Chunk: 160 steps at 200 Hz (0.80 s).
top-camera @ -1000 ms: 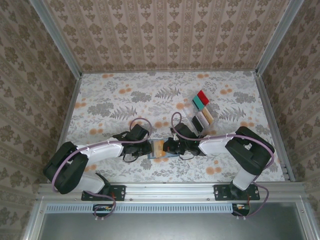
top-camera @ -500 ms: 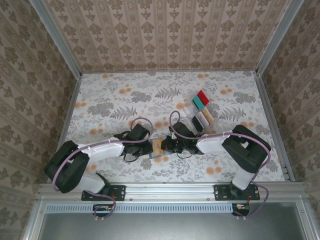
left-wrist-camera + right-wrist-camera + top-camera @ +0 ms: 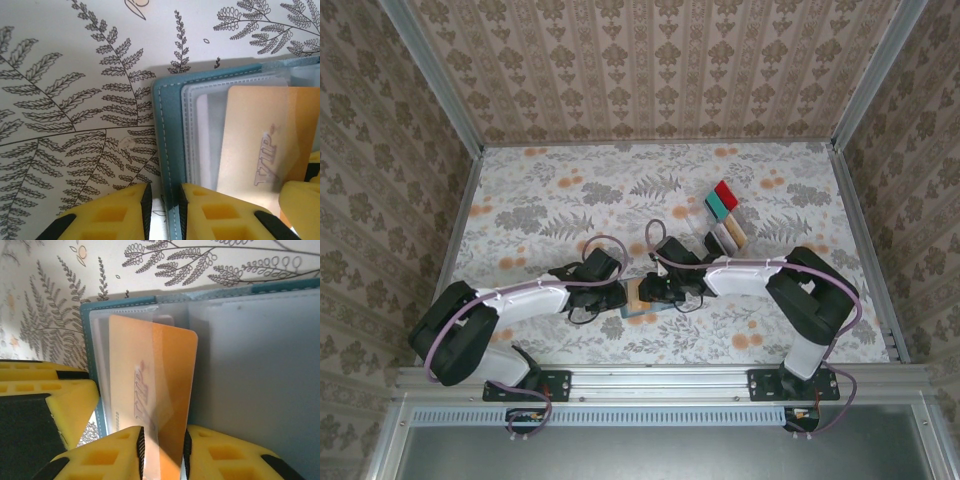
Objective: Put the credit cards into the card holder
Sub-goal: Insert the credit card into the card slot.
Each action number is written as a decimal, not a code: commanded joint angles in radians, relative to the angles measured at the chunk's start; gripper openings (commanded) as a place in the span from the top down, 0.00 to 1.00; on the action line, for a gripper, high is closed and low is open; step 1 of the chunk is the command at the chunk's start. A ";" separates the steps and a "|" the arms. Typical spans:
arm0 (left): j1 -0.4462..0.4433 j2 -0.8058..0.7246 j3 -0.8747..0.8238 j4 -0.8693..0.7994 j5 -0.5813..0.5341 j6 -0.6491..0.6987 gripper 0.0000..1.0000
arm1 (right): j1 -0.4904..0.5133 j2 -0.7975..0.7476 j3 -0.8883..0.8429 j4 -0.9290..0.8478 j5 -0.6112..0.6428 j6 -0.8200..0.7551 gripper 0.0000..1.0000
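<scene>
A: Got far with it?

B: Barely. Spotted one gold card (image 3: 150, 370) half inside a clear pocket (image 3: 200, 125) of the card holder (image 3: 167, 125), right between the right gripper's (image 3: 162, 440) jaws; couldn't tell pinched or loose. Saw the left gripper (image 3: 162, 200) clamped on the teal cover edge. Counted other credit cards (image 3: 720, 205) waiting in a rack (image 3: 704, 220), well beyond both jaws

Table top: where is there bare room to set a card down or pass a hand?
Free: the table's far left, between back wall and left arm; also far right, between card rack and side rail. Crowded: the near centre, where left gripper and right gripper meet at the card holder.
</scene>
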 commanded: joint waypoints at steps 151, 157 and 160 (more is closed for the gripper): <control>0.091 0.024 -0.047 0.193 0.107 -0.014 0.80 | -0.026 0.112 0.173 -0.209 0.041 -0.130 0.69; 0.091 0.035 -0.043 0.197 0.113 -0.012 0.81 | -0.026 0.113 0.172 -0.195 0.024 -0.129 0.69; 0.091 0.040 -0.044 0.200 0.116 -0.010 0.83 | -0.027 0.113 0.170 -0.188 0.015 -0.128 0.69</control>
